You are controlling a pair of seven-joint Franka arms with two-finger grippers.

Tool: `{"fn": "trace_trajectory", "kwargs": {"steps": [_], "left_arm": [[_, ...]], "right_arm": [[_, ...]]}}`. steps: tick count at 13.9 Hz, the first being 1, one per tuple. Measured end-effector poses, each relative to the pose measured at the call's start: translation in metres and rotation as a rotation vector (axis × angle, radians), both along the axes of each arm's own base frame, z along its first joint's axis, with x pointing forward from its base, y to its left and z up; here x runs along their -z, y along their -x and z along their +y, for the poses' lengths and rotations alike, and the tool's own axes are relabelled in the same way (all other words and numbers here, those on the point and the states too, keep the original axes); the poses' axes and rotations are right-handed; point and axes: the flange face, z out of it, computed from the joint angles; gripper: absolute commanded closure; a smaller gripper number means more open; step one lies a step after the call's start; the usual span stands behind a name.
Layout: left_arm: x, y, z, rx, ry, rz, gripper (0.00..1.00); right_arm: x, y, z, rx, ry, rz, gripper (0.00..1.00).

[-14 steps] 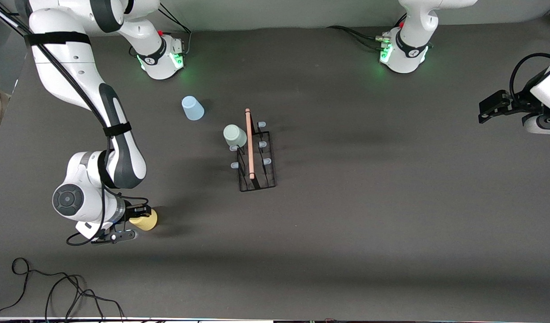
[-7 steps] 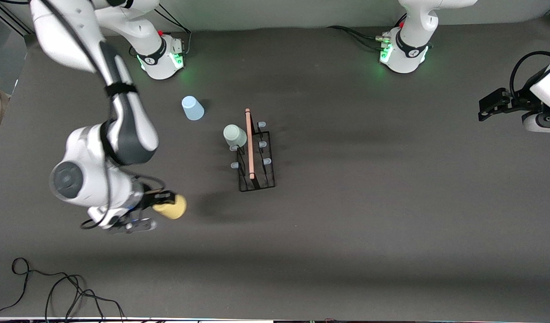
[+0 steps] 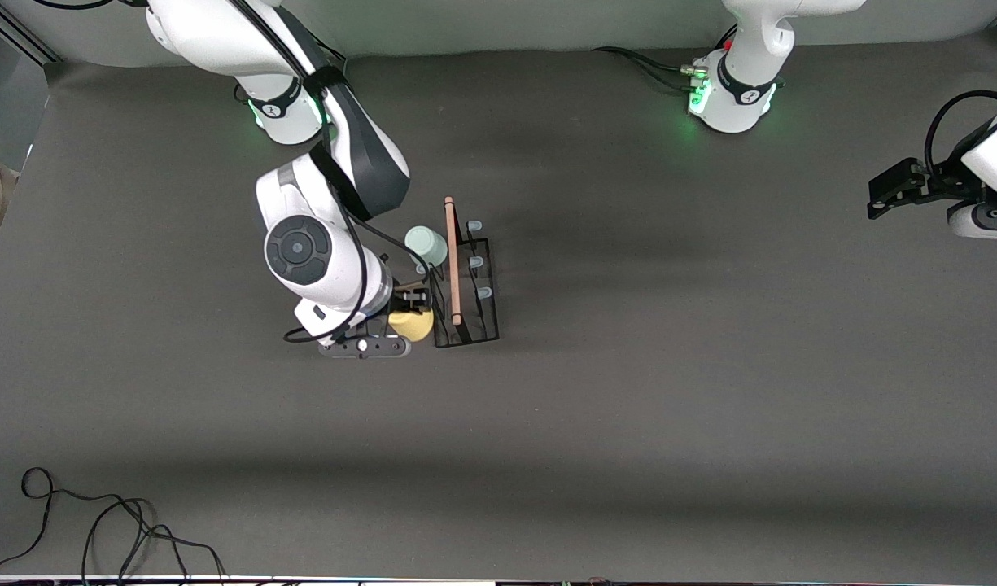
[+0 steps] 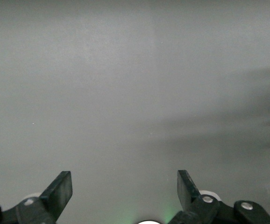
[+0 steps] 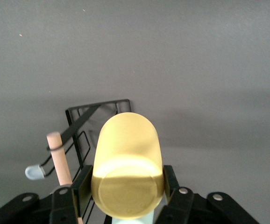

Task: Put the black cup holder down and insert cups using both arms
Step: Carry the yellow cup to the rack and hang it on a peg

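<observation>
Starting at the business end: our right gripper (image 5: pixel 125 186) has its jaws clamped on the base end of the yellow cup (image 5: pixel 127 165), the two black fingers pressing its sides, and the cup hangs over the table just beside the black cup holder (image 3: pixel 465 285), on the side toward the right arm's end and near the end of the rack closest to the front camera. Our left gripper (image 4: pixel 124 193) is released, jaws spread wide with nothing between them, parked over bare table out at the left arm's end, so that arm is just waiting. Progress-wise we'd say we're roughly midway: the holder already stands in place in the middle of the table, the pale green cup (image 3: pixel 426 245) sits on one of its pegs on the right arm's side, and the yellow one looks about to go on. We can't find the light blue cup in any view, most likely hidden under the right arm, so that one is probably still to do. On materials, the cups are smooth matte plastic tumblers, slightly tapered with rounded edges. The rack is thin black wire on a rectangular base, with a light round wooden rod (image 3: pixel 452 260) on top and soft-looking pale tips on the pegs. The table (image 3: pixel 710 366) is a flat dark grey mat.
</observation>
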Motion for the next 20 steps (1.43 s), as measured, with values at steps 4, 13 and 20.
{"fn": "trace_trajectory", "kwargs": {"steps": [4, 13, 20], "left_arm": [[-0.001, 0.000, 0.000, 0.000, 0.000, -0.001, 0.00], [0.003, -0.002, 0.000, 0.001, 0.000, 0.006, 0.00], [0.003, -0.002, 0.000, 0.000, 0.000, 0.006, 0.00]], "right_arm": [[-0.017, 0.018, 0.014, -0.022, -0.006, 0.029, 0.96], [0.035, 0.023, 0.031, -0.016, 0.033, 0.052, 0.34], [0.024, 0.013, 0.018, 0.009, 0.022, 0.023, 0.00]]}}
